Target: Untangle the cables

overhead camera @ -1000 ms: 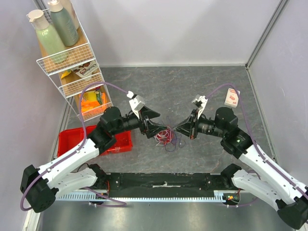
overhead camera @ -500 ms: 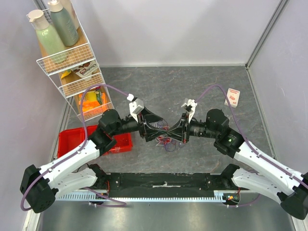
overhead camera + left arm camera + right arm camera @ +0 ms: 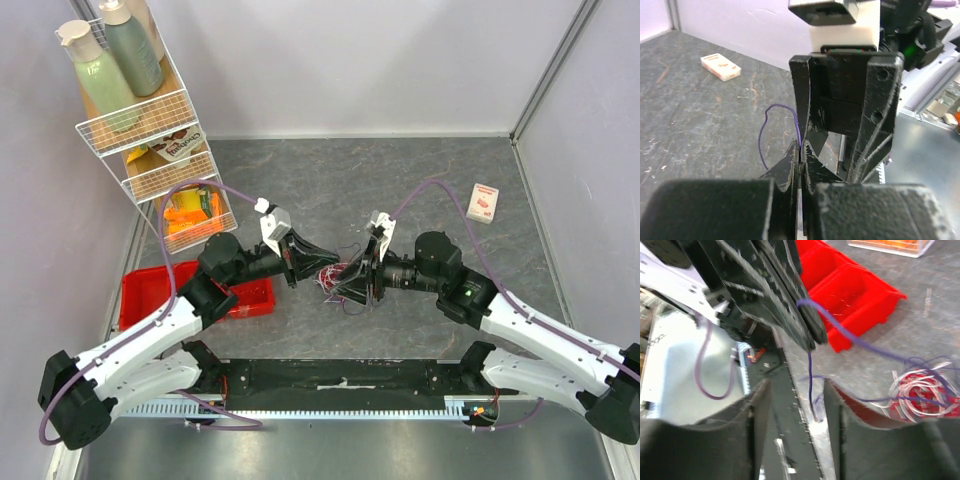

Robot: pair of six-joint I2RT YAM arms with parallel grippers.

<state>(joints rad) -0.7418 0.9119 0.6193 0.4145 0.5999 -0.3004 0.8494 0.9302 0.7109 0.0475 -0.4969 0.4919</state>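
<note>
The grey stone-patterned table takes up most of the room. A white wire rack stands at its far left corner, with two green bottles on top. One shelf down lies a brown packet; its lettering is too small for me to read. A red bin sits below the rack, beside the left arm. At the far right lies a small white box with red print I can't make out.

Both arms meet mid-table over the cables, a loose knot of red, white and purple strands lying on the surface. The left claw is clenched on the purple cable, which loops out from its tips. The right claw is released, fingers apart, with that purple strand hanging between them.
</note>
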